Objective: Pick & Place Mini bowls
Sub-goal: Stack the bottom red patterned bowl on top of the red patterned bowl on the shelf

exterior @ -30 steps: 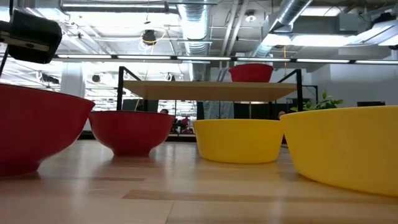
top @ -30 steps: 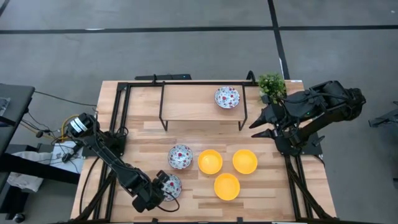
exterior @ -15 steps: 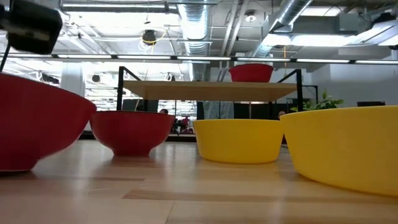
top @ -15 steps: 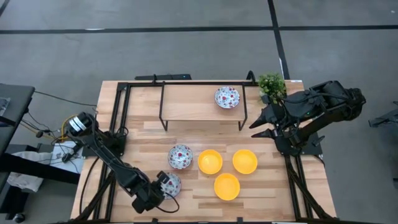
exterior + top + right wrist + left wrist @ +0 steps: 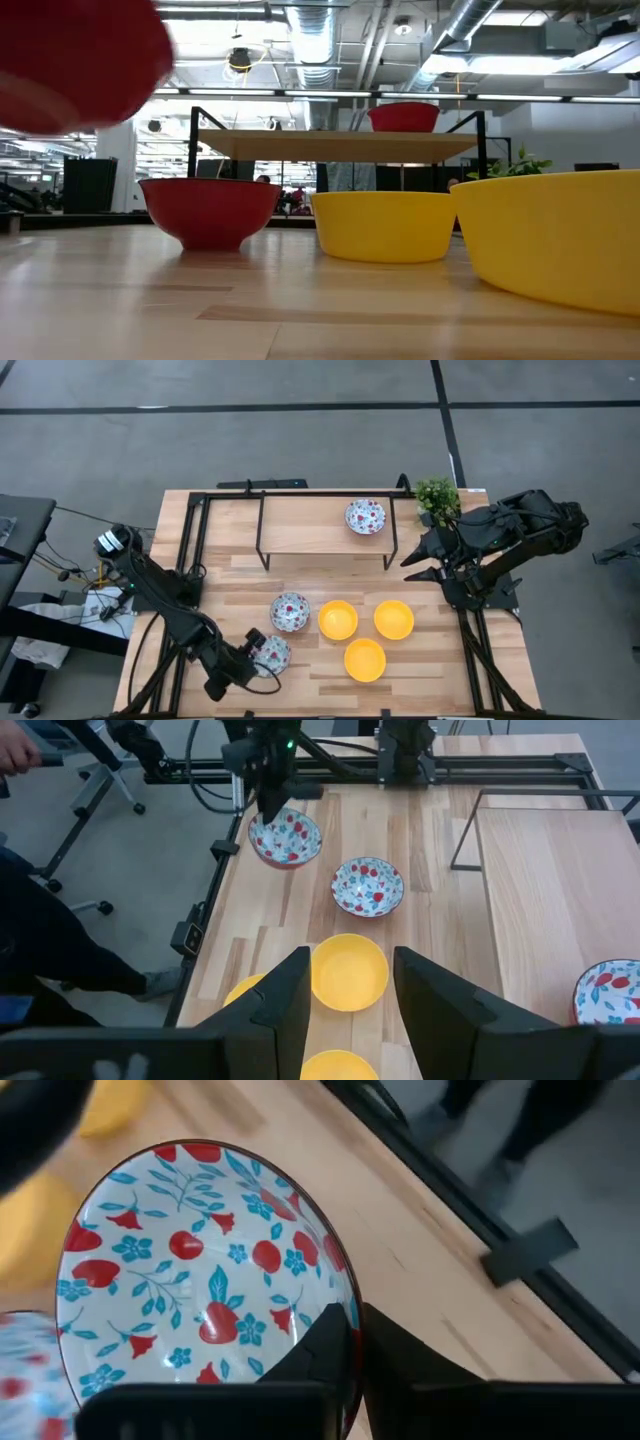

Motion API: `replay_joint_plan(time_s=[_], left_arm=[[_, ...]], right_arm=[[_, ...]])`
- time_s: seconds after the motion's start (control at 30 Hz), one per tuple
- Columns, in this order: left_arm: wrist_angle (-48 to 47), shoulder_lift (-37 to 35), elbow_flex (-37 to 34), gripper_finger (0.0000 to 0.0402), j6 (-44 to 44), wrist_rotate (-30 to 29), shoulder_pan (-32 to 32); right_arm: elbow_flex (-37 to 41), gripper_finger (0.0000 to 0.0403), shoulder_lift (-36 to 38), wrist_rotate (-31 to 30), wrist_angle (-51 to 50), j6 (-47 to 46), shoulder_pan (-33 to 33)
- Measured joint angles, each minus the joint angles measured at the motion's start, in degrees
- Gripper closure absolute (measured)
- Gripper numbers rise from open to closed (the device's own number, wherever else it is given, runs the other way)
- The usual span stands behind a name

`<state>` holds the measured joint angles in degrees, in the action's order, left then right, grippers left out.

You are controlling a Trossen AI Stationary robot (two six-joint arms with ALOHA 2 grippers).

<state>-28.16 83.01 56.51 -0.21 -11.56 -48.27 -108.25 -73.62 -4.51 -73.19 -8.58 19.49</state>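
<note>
Floral mini bowl [image 5: 190, 1290] is what we have in hand: the left gripper [image 5: 350, 1365] has its fingers closed tight over the rim, one inside the bowl and one outside (only a thin slit of rim shows between them in the left wrist view). From the low camera its red underside hangs clear of the wooden table [image 5: 300, 565], so we judge the lift is under way and the carry comes next.

Taking the raised shelf [image 5: 320, 525] as our landmark, the held bowl is well in front of it, toward the left front corner of the table. A second floral bowl [image 5: 290, 611] sits on the table between the held one and the shelf, and a third floral bowl [image 5: 366, 516] already rests on the shelf top. Three yellow bowls [image 5: 365, 659] cluster in front of the shelf, toward its right end.

The right gripper [image 5: 345, 990] waits beside the shelf's right end, fingers spread and empty.

Next, we judge, the bowl must travel level to the second floral bowl before being set down on it
</note>
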Motion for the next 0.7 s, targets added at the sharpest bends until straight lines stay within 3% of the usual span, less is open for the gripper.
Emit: replay_joint_plan(time_s=[0.33,0.53,0.7], left_arm=[[0.00,-10.21,0.00,0.0379,3.41,-22.12,3.49],[0.13,-13.91,0.00,0.0385,4.66,-22.83,7.84],[0.07,-14.18,0.00,0.0380,7.19,-19.05,10.97]], right_arm=[[0.02,0.0270,-5.85,-0.02,0.07,4.32,-0.09],[0.04,0.0275,-11.51,0.00,5.69,12.60,-0.63],[0.04,0.0280,-16.31,0.09,13.47,22.38,-1.69]])
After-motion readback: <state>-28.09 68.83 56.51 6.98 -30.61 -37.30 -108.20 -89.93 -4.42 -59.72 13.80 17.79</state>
